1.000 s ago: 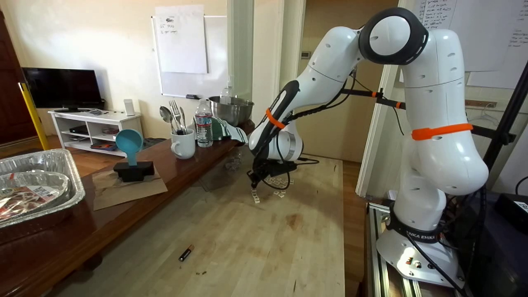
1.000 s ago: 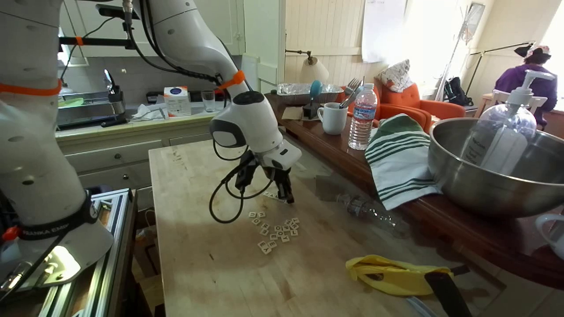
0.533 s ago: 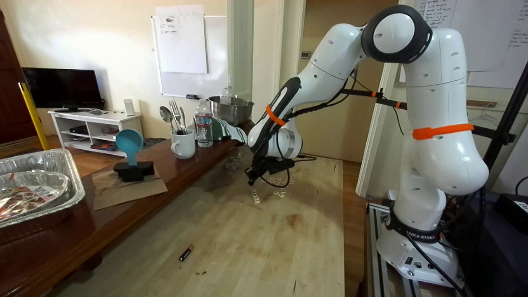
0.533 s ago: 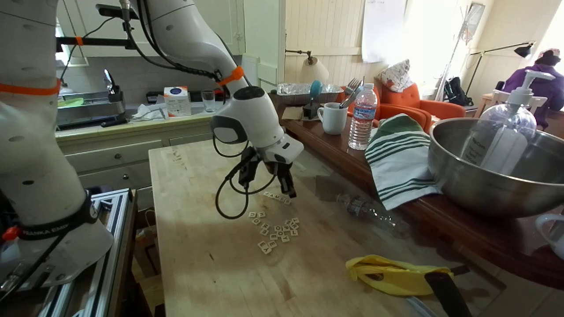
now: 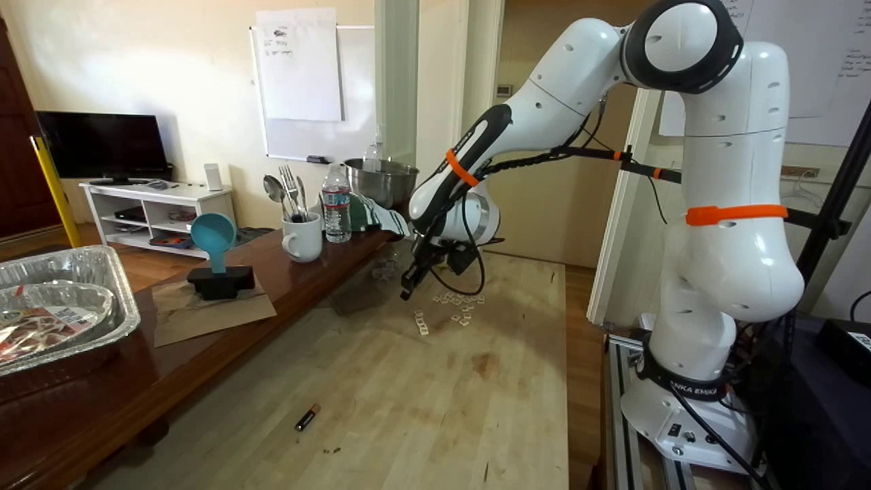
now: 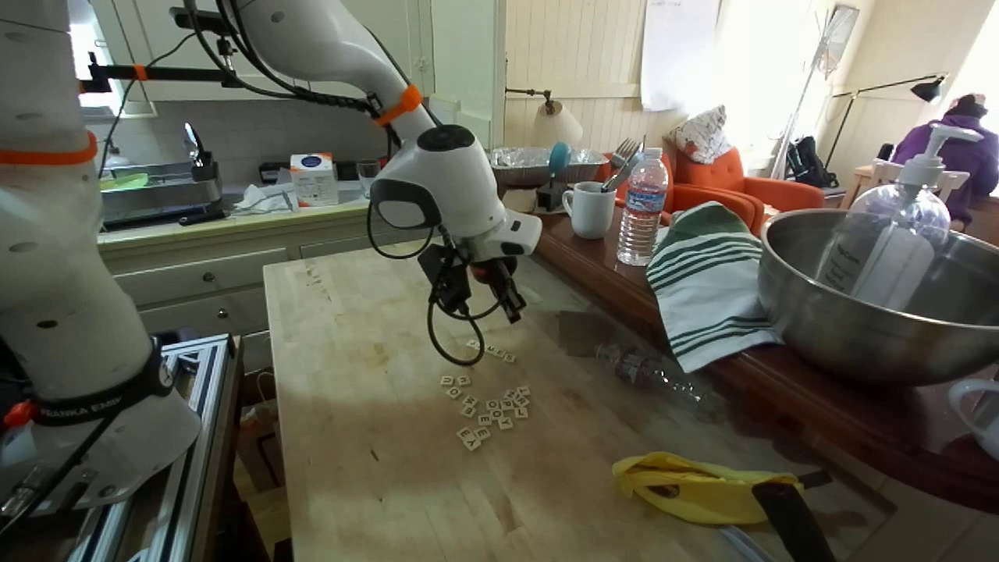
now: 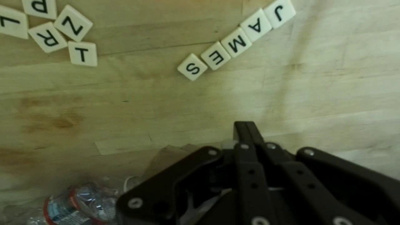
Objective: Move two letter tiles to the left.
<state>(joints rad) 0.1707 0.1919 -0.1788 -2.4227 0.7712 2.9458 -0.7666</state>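
The pincer [image 7: 245, 125], pressed together, has lifted farther from the row of letter tiles [image 7: 236, 42] spelling JAMES.

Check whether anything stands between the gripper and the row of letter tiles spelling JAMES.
Nothing visible does: the wrist view shows only wooden tabletop between the gripper and the row of letter tiles. In an exterior view a cable loop overlaps part of the row, apparently only by viewing angle.

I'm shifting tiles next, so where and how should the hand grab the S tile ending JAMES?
Probably from above, pinching the S tile by the two opposite edges clear of the E tile: it lies flat, with only one edge crowded. The shut hand must open first.
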